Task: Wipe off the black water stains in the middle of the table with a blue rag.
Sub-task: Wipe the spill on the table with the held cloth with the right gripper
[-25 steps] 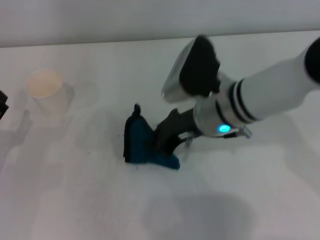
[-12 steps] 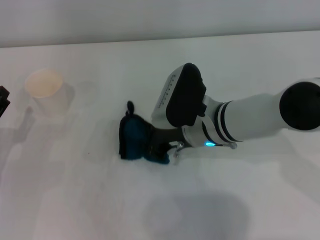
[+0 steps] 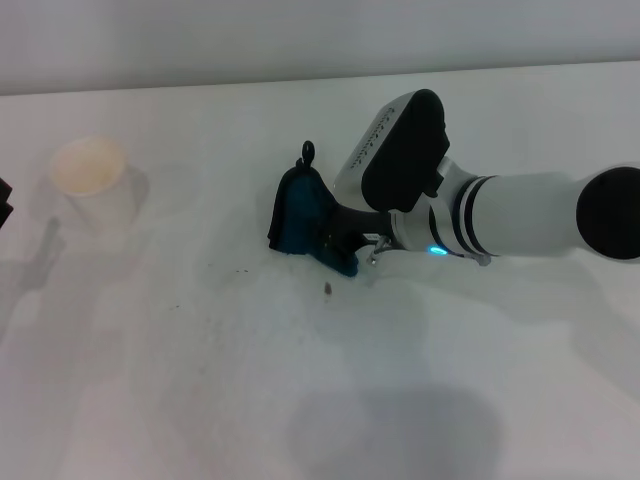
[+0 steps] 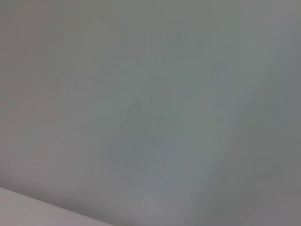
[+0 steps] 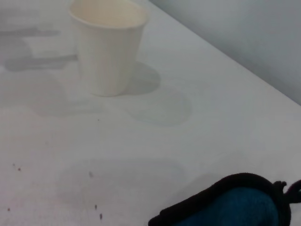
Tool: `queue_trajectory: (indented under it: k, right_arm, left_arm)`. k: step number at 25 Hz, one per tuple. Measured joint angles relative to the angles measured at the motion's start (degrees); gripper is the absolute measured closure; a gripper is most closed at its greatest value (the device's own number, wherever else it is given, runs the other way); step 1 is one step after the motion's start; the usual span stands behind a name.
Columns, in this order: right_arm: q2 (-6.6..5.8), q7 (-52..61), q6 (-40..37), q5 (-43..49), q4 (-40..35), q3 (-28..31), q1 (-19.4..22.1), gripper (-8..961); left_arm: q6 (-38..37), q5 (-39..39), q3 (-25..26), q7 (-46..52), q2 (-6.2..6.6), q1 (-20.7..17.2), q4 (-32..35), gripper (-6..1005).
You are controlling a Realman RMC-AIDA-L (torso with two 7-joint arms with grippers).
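My right gripper is shut on the blue rag and presses it on the white table near the middle. The rag hangs bunched from the fingers, with its black loop at the far end. It also shows in the right wrist view. Of the black water stains, only a small dark spot just in front of the rag and a few tiny specks show; specks also show in the right wrist view. My left gripper is parked at the far left edge.
A white paper cup stands at the back left, apart from the rag; it also shows in the right wrist view. The left wrist view shows only a plain grey surface.
My right gripper has dragged the rag first a little left, then to the right and farther back. A small dark spot now shows where the rag was.
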State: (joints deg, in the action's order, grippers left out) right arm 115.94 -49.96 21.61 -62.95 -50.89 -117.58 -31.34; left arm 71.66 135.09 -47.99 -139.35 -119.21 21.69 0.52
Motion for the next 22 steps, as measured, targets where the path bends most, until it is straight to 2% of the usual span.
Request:
queue_trajectory:
  k: [4, 6, 7, 13, 18, 22]
  right_arm:
    - [0.17, -0.1, 1.2, -2.4, 0.0, -2.4, -0.4, 855]
    - [0.19, -0.5, 1.2, -7.2, -0.5, -8.1, -1.7, 855]
    - [0.19, -0.5, 1.2, -7.2, -0.5, -8.1, -1.7, 855]
    - [0.20, -0.6, -2.2, -12.5, -1.7, -17.2, -3.8, 856]
    - [0.27, -0.6, -6.5, -12.7, -2.1, -18.2, -3.9, 856]
    - [0.08, -0.6, -7.3, -12.3, 1.0, -15.6, -4.2, 857]
  left_arm:
    - [0.1, 0.0, 0.0, 0.0, 0.03, 0.0, 0.0, 112]
    - [0.1, 0.0, -0.1, 0.0, 0.03, 0.2, 0.0, 112]
    - [0.1, -0.1, -0.2, 0.0, 0.01, 0.2, 0.0, 112]
    - [0.1, -0.3, -0.4, 0.0, -0.05, 0.5, -0.4, 112]
    - [0.1, -0.4, -0.5, 0.0, -0.13, 0.4, -0.6, 112]
    - [0.1, -0.4, -0.5, 0.0, -0.15, 0.3, -0.7, 111]
